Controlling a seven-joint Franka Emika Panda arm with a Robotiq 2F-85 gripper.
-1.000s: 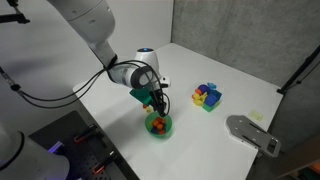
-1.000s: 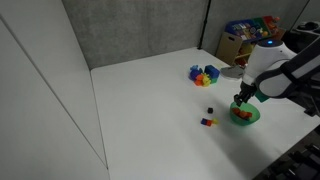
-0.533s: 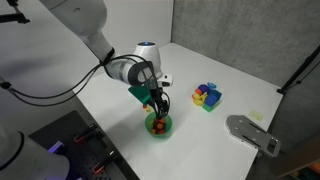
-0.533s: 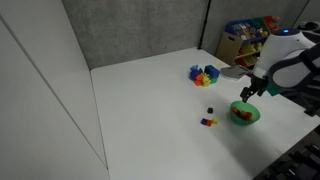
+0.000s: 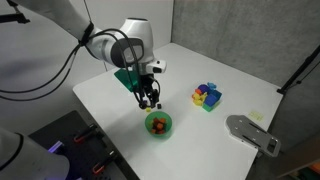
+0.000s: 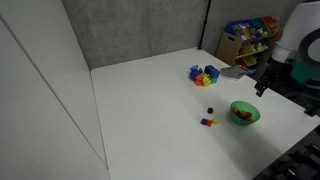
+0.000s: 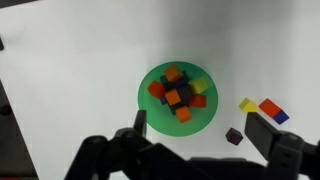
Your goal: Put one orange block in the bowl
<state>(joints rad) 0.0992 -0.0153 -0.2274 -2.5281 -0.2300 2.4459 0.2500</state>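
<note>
- Two black fingers of the robot's claw (image 5: 151,101) stand wide apart with nothing between them.
- Risk, as I judge it: a low sideways move could clip the rim of the small round bright green plastic bowl (image 7: 144,99), tipping it and spilling the cubes.
- Tiny orange block (image 7: 172,98) lies inside that bowl, below the claw and clear of it.

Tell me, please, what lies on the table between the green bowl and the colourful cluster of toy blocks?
Nothing: in both exterior views the white table is bare between the bowl and the cluster of toy blocks.
</note>
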